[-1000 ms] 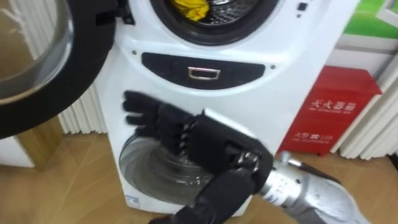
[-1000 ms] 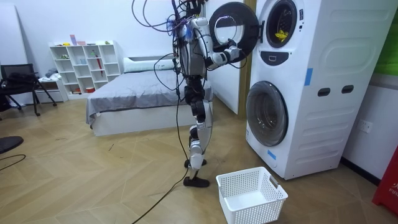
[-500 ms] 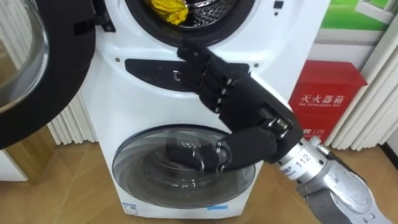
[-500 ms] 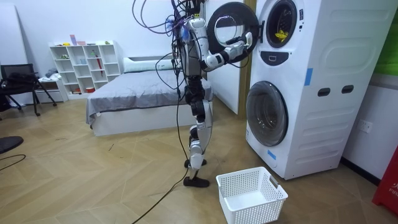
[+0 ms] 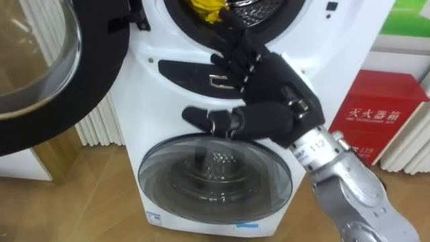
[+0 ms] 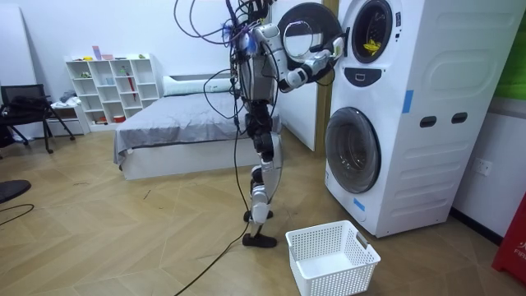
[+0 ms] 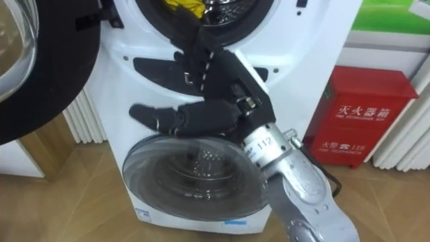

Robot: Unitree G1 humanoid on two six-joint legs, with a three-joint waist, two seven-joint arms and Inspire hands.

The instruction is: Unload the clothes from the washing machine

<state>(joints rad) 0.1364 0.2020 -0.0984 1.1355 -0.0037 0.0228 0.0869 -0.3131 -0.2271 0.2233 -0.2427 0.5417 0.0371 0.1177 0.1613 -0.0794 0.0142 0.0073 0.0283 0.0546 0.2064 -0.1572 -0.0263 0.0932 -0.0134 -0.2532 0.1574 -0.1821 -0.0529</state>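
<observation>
Reaching up at the stacked washing machine (image 5: 161,107), the robot's right hand (image 5: 272,87) is spread flat: its dark, jointed fingers lie straight, pointing at the lower lip of the upper drum's mouth, and the thumb juts sideways across the white front. It holds nothing. The clothes, a crumpled yellow cloth (image 5: 207,8), lie inside that upper drum, just above the fingertips; whether they touch it I cannot tell. The round door (image 5: 87,101), a glossy black ring around domed glass, hangs open left of the machine. Below the hand bulges the lower door's glass (image 5: 215,175). A white lattice basket (image 6: 333,259) sits on the floor before the machine.
</observation>
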